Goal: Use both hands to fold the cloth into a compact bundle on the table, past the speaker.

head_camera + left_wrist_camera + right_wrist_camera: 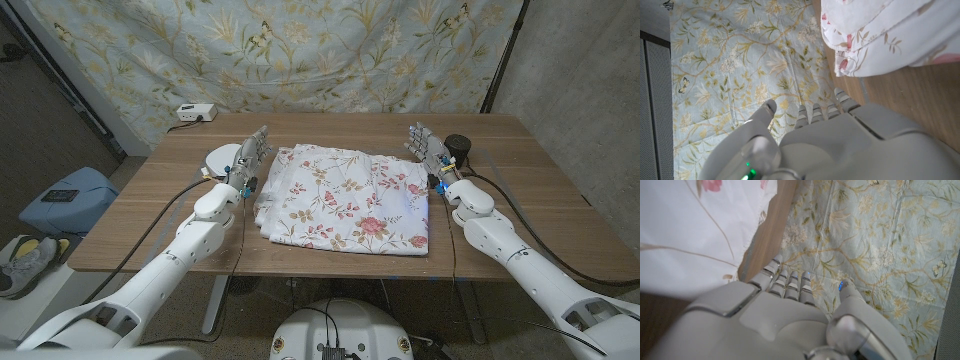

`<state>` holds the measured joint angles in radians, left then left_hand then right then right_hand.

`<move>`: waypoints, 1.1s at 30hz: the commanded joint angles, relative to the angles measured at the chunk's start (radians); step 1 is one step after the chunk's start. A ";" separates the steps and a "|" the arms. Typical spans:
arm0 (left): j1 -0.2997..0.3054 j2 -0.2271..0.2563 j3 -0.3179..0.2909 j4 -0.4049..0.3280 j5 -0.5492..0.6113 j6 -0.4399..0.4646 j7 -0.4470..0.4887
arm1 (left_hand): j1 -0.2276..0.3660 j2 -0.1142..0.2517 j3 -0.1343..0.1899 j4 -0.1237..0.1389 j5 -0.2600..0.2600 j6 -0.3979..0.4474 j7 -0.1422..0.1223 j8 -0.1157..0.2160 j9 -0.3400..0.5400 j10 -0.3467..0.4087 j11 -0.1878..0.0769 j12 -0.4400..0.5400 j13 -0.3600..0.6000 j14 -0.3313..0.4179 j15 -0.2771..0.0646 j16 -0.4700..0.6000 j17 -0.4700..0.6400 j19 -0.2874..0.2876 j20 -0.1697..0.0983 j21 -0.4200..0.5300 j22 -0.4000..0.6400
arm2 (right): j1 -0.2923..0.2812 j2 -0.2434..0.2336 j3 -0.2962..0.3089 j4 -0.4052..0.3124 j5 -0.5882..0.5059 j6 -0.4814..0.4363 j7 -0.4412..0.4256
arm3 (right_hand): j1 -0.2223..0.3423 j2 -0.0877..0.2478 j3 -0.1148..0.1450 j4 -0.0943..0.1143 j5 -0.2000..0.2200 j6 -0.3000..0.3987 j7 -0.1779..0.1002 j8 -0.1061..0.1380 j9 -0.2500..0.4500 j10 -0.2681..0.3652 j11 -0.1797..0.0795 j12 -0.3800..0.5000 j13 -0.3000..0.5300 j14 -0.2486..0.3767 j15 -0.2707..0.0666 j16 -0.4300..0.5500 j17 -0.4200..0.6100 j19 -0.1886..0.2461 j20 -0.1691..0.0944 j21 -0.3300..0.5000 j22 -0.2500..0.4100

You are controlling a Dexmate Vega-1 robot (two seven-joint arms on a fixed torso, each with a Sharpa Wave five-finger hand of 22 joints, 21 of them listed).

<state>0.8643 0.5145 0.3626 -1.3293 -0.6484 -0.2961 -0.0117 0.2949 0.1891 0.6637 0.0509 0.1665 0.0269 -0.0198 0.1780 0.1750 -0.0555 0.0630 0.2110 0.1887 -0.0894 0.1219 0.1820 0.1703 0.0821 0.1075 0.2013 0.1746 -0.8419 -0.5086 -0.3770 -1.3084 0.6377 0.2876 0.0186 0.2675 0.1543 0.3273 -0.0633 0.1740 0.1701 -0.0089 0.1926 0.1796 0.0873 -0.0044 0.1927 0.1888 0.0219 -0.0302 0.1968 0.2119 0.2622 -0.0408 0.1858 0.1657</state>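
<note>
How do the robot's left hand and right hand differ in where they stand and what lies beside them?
The left hand stands at the cloth's left edge, beside a white round object; the right hand stands at the cloth's right edge, beside a dark round object. Both are upright, fingers apart, holding nothing.

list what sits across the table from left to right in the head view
white round speaker → left hand → floral cloth → right hand → small black object at the far right
</note>
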 commanded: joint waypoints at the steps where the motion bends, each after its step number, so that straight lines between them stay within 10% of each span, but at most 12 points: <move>1: 0.026 0.009 -0.005 -0.032 0.001 -0.014 0.006 | 0.012 -0.001 0.007 -0.001 0.006 0.009 -0.001 0.006 0.005 0.000 0.006 0.004 0.002 -0.002 0.006 0.004 0.002 -0.001 0.009 0.003 0.001 | 0.015 0.015 -0.016 0.010 -0.013 0.004 0.002 | 0.011 -0.001 0.008 -0.002 0.007 0.009 0.000 0.006 0.004 0.006 0.002 0.004 0.004 0.000 -0.013 0.007 0.005 0.006 -0.053 0.005 0.002; 33: 0.048 0.182 0.016 -0.194 0.137 0.018 -0.047 | 0.051 -0.014 0.015 -0.050 0.013 0.056 0.004 0.015 0.004 0.004 -0.013 -0.001 0.000 -0.008 -0.002 -0.004 -0.001 0.003 0.000 -0.001 0.000 | -0.009 -0.011 0.002 -0.045 -0.060 0.040 -0.054 | 0.010 -0.004 0.007 -0.007 0.004 0.005 0.007 0.001 0.004 -0.012 0.016 -0.001 0.004 -0.017 -0.005 0.004 0.002 -0.005 -0.052 0.001 0.002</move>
<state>0.9123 0.6338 0.3589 -1.4909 -0.5778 -0.2785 -0.0104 0.3348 0.1791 0.6787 0.0078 0.1741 0.0721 -0.0174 0.1896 0.1747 -0.0499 0.0571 0.2109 0.1859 -0.0932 0.1178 0.1819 0.1675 0.0821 0.1073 0.2013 0.1721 -0.8289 -0.4989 -0.3904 -1.3107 0.5910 0.3229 -0.0088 0.2675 0.1543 0.3314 -0.0675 0.1739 0.1734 -0.0053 0.1925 0.1793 0.0760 0.0068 0.1926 0.1884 0.0144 -0.0302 0.1967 0.2116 0.2620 -0.0408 0.1858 0.1654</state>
